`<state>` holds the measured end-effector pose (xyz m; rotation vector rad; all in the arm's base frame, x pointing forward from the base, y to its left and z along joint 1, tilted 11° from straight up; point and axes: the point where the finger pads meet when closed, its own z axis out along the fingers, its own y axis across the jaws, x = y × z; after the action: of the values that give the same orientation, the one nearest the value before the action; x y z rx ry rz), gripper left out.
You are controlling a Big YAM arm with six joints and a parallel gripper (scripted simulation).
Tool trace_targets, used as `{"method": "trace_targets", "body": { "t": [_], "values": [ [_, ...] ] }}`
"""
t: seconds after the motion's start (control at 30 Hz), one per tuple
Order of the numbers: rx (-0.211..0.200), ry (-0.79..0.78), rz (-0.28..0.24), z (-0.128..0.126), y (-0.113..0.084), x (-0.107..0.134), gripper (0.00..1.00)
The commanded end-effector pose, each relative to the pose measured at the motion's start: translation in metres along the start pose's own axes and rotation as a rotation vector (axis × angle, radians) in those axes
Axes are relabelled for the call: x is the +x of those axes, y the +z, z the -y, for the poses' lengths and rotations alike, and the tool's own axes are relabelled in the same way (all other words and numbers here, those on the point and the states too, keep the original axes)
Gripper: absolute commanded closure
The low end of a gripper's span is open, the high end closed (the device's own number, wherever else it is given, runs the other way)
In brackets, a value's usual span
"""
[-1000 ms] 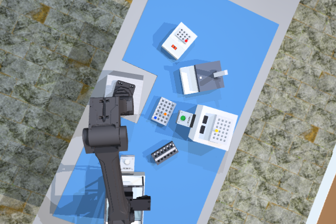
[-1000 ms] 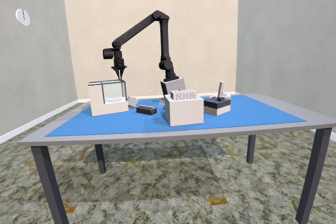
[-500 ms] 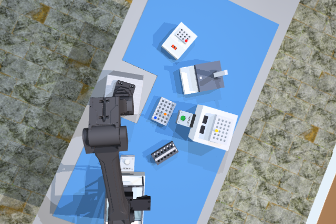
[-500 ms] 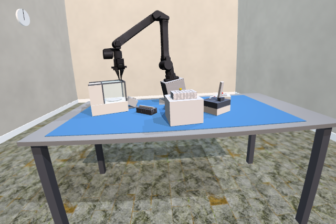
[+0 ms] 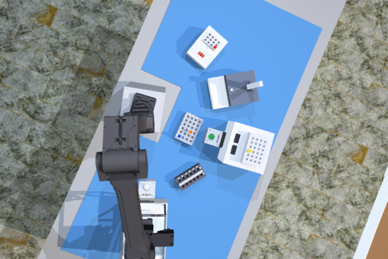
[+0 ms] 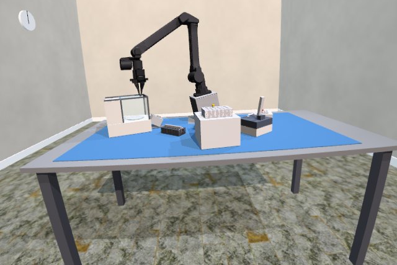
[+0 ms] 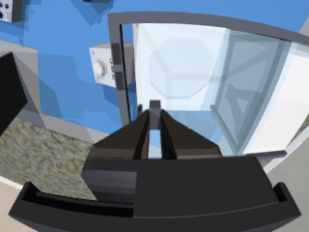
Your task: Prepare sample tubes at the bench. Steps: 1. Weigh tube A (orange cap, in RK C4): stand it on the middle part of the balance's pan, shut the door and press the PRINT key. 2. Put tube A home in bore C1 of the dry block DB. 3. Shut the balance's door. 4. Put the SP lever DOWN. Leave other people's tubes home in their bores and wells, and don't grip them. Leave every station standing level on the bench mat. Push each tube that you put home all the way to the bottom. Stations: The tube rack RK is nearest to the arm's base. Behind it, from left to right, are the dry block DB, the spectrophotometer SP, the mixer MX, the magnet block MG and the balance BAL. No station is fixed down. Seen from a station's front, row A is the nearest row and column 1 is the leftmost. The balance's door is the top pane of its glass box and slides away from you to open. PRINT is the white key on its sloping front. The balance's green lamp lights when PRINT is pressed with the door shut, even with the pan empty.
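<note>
Top view: tube A [image 5: 190,131] is awaiting weighing, all steps remaining; above the balance [image 5: 152,208] [image 6: 128,130] [image 7: 169,18], the nearly closed pincer [image 5: 148,225] [image 6: 140,94] [image 7: 154,114] is pinching the door handle [image 7: 154,104].

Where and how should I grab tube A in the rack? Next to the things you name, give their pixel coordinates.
I'd pinch the orange cap [image 5: 190,131] by its sides, coming straight down from above: it looks round from overhead, the tube body is down in the rack [image 5: 179,139], and the holes right around it show no caps, which should leave finger room.
</note>
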<state>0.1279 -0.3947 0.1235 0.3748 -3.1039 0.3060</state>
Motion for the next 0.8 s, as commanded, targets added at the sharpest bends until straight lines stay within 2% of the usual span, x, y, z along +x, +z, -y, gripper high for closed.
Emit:
{"method": "trace_targets", "body": {
  "t": [0.0, 0.77],
  "values": [
    [0.031, 0.000, 0.004, 0.025, -0.011, 0.003, 0.94],
    [0.030, 0.000, 0.004, 0.046, -0.011, 0.003, 0.94]
  ]
}}
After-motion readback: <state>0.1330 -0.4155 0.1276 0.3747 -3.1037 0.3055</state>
